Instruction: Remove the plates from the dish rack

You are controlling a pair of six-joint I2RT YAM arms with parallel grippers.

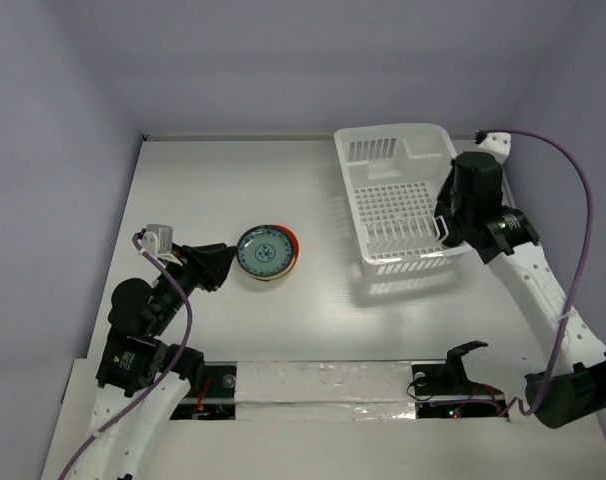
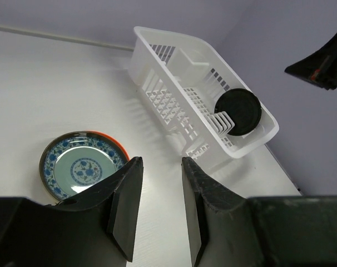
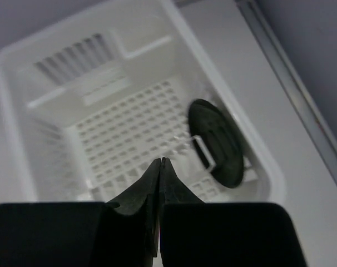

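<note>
Lavender walls (image 1: 283,60) close in a white table (image 1: 213,190), and from my station I can see both arms at work on it. My left hand (image 2: 160,162) sits low on the left side of the table, fingers parted with a clear gap between them and nothing in that gap. It is just beside a stack of plates (image 1: 267,253) lying flat on the table; I cannot tell whether a finger touches the stack's edge. The top plate has a blue-and-white pattern around a pale green centre, and an orange-red rim shows beneath it.

The dish rack (image 1: 373,150) stands at the far right of the table. My right hand (image 3: 159,161) hangs over its near end, fingers pressed tight together, pinching nothing. One black plate (image 2: 238,112) stands on edge in the rack's near right corner, against the white tines.
</note>
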